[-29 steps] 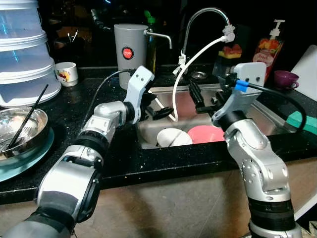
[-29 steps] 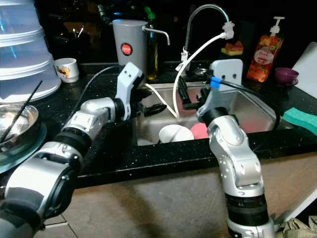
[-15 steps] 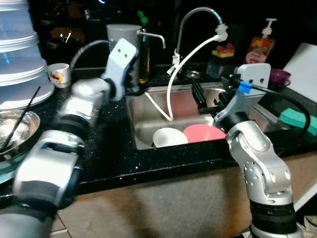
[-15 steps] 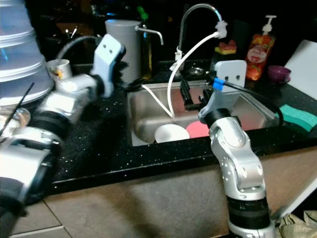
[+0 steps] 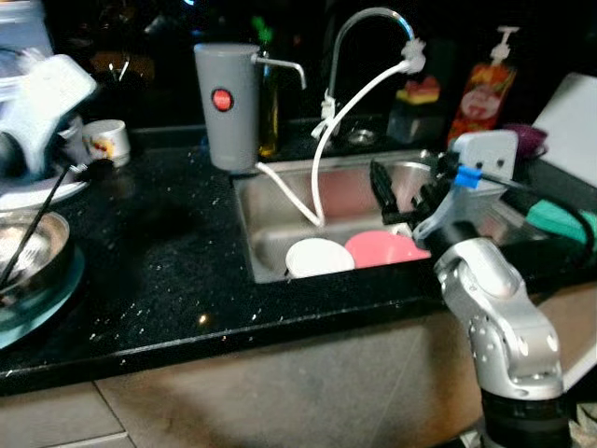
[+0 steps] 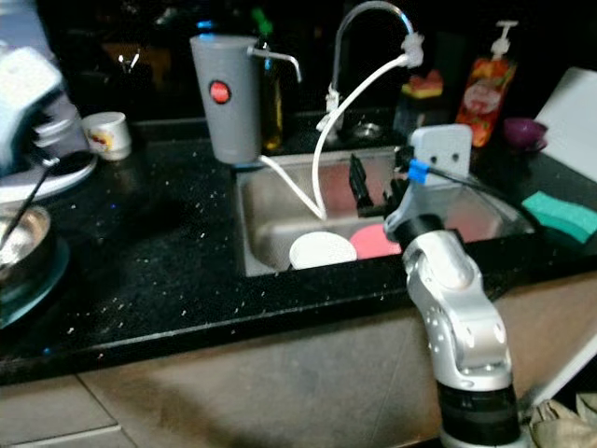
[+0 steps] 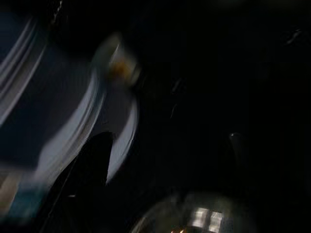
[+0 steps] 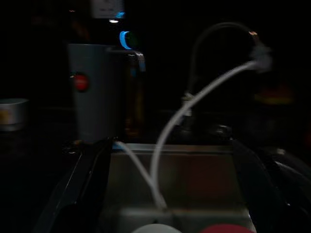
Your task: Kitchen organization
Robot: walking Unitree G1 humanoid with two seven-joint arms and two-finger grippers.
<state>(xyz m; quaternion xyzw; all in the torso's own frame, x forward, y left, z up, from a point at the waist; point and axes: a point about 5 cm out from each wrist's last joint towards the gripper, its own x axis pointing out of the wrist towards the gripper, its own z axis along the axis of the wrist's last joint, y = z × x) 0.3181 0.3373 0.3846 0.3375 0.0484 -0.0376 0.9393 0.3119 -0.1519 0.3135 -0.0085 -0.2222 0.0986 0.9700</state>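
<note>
Two dishes lie in the sink (image 5: 270,201): white bowl (image 5: 319,257) beside pink plate (image 5: 387,248), white hose (image 5: 317,177) dangling in. Right gripper (image 5: 403,191) hovers above them, fingers spread. Left arm (image 5: 42,112) has swung from the sink to the counter's far left, blurred; we cannot tell its fingers' state. Metal bowl (image 5: 33,257) cut off at the edge

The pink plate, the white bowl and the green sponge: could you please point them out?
pink plate (image 5: 384,248), left eye view, its face.
white bowl (image 5: 319,257), left eye view, its centre.
green sponge (image 6: 558,214), right eye view, its top.
</note>
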